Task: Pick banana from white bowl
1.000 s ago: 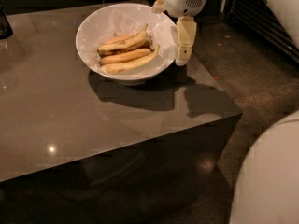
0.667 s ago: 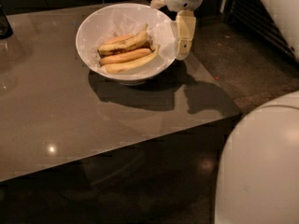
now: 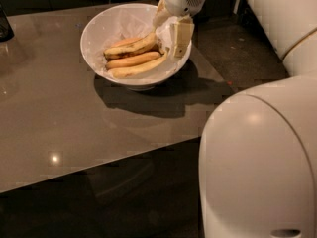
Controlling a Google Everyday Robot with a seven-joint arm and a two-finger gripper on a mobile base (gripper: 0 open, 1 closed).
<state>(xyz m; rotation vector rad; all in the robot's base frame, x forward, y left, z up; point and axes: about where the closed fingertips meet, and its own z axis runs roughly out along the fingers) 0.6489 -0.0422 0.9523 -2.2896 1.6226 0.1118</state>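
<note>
The white bowl stands on the grey table, toward its far right. Four bananas lie side by side in it. The pale yellow banana is the nearest one, curving up toward the right rim. An orange-tinted banana lies behind it, then one with dark streaks, and another orange-tinted one lies farthest. My gripper reaches down over the bowl's right rim, open, with one finger near the rim and the other further in. The bananas' right ends lie at its tips; whether they touch I cannot tell.
The grey table has its front edge running across the lower middle and its right edge just past the bowl. A dark object stands at the far left. My white arm and body fill the right foreground. Dark floor lies beyond the table.
My gripper has moved left from outside the bowl's right rim to inside the bowl, by the bananas' right ends. The camera has not moved. Bowl and bananas have not moved.
</note>
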